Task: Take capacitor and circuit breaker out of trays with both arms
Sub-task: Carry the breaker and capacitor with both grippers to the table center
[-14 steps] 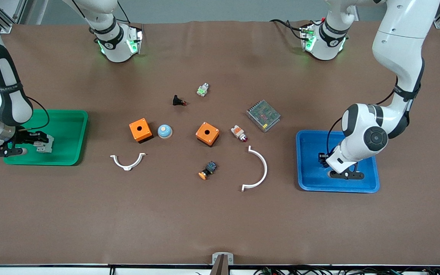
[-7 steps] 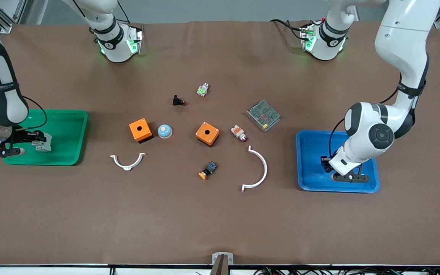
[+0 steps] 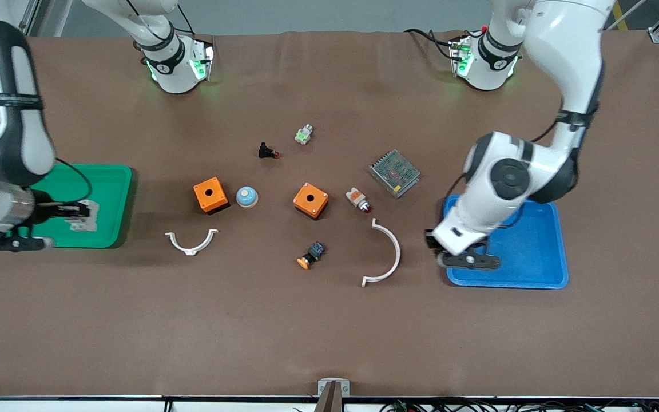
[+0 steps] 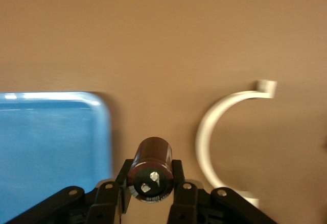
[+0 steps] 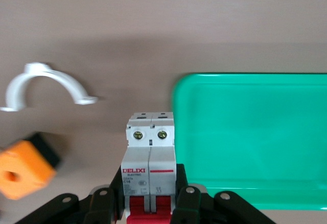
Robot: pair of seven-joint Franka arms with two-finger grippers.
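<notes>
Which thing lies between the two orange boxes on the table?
In the front view, a blue dome button sits between the orange boxes, beside the one toward the right arm's end.

Your left gripper (image 3: 433, 240), clamping the capacitor (image 4: 150, 168), has swung from inside the blue tray (image 3: 535, 257) to its edge. Your right gripper (image 3: 80, 212) carried the breaker (image 5: 149, 175) toward 3 o'clock over the green tray (image 3: 115, 189).

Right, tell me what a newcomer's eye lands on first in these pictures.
Both arms carry a part. The right gripper holds the white-grey breaker over the green tray, at the edge toward the table's middle. The left gripper holds the dark stubby capacitor over the edge of the blue tray, beside the large white half-ring clamp. Between the trays, two orange boxes stand out among small scattered parts.
</notes>
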